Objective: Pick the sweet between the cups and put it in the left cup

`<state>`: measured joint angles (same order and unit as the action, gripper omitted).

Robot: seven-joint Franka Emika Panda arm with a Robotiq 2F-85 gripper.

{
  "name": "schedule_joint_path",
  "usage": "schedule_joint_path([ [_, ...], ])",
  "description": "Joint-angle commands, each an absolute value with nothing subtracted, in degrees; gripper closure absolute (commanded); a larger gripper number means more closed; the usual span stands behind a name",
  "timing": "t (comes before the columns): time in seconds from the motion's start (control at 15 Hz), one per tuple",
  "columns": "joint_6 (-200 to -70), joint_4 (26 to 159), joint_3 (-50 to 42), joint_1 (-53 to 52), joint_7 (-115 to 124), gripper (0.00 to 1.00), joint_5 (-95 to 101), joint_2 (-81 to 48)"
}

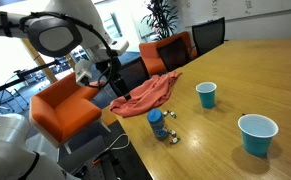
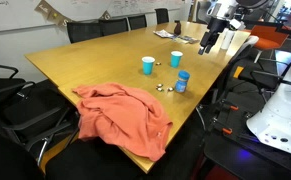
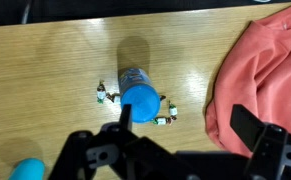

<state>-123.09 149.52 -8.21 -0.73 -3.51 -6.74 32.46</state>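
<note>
Two teal-blue cups stand on the wooden table. The smaller-looking cup [image 1: 206,94] [image 2: 148,65] is farther in. The bigger, wide-mouthed cup [image 1: 257,134] [image 2: 176,59] is nearer the edge. Several small wrapped sweets [image 3: 163,119] [image 1: 171,135] [image 2: 160,88] lie around an upright blue container [image 3: 140,92] [image 1: 156,121] [image 2: 182,81]. I can make out a sweet between the cups. My gripper [image 3: 185,125] [image 1: 113,85] [image 2: 207,42] is open and empty, high above the table, with the container just beyond its fingers. A teal cup's side [image 3: 27,170] shows at the wrist view's bottom left.
A salmon cloth [image 1: 145,95] [image 2: 125,118] [image 3: 265,70] lies bunched over the table corner, close to the container. Orange chairs [image 1: 165,52] and dark chairs [image 2: 15,100] stand along the table edges.
</note>
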Motion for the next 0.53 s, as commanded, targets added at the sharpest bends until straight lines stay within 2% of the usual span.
schedule_joint_path([
  [0.0,-122.9,149.4,-7.2,0.4,-4.0,0.00,-7.4,32.4],
  [0.47,-142.2,136.1,-1.9,4.2,14.8,0.00,-5.7,13.4],
])
